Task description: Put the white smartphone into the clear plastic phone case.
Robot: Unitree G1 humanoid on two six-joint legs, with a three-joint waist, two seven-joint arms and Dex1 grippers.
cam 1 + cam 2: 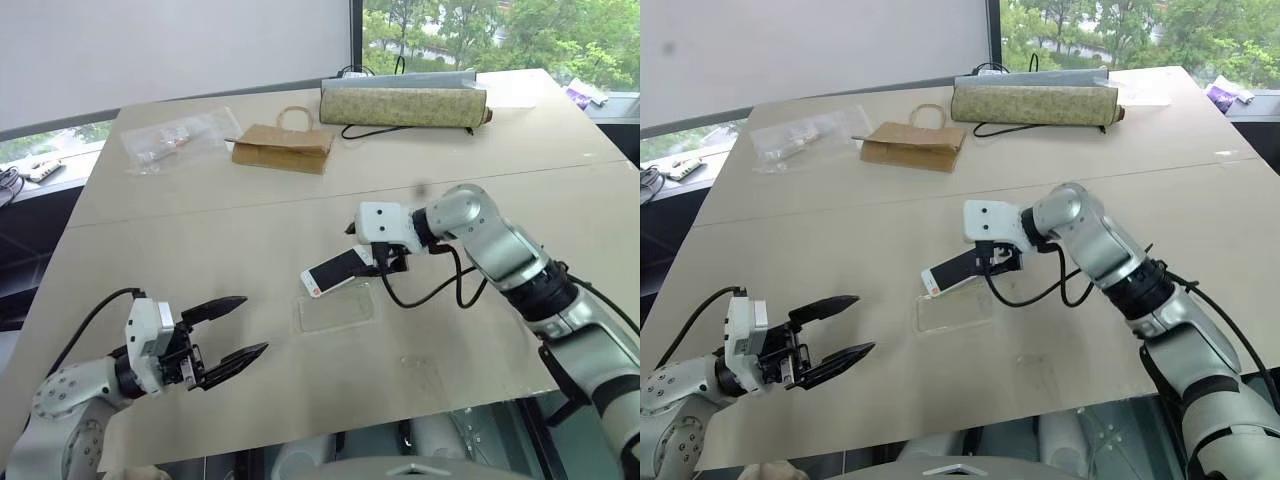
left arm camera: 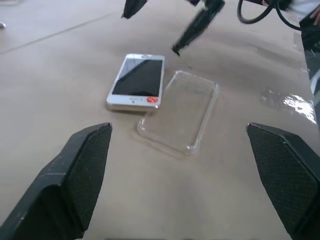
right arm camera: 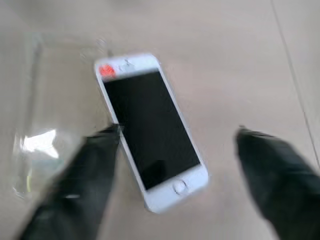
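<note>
The left gripper [image 1: 232, 330] hovers over the near left corner of the table [image 1: 560, 190]. Its two black fingers [image 2: 75, 175] are spread wide, with nothing between them, and point toward the middle of the table.

At the far left edge lies a crinkled clear plastic bag [image 1: 178, 138] with items inside. Just beside it, toward the far edge, lies a flat brown paper bag [image 1: 283, 147].

The clear plastic phone case [image 1: 335, 309] lies flat near the middle of the table, toward the near edge, open side up. The white smartphone [image 1: 337, 272] lies screen up along the case's far side, touching or slightly overlapping its rim; an orange dot marks one end.

The right gripper [image 3: 175, 145] hangs directly over the smartphone, fingers apart, one on each side of the phone, gripping nothing.

A long patterned pouch [image 1: 402, 104] lies at the far edge, right of centre.
</note>
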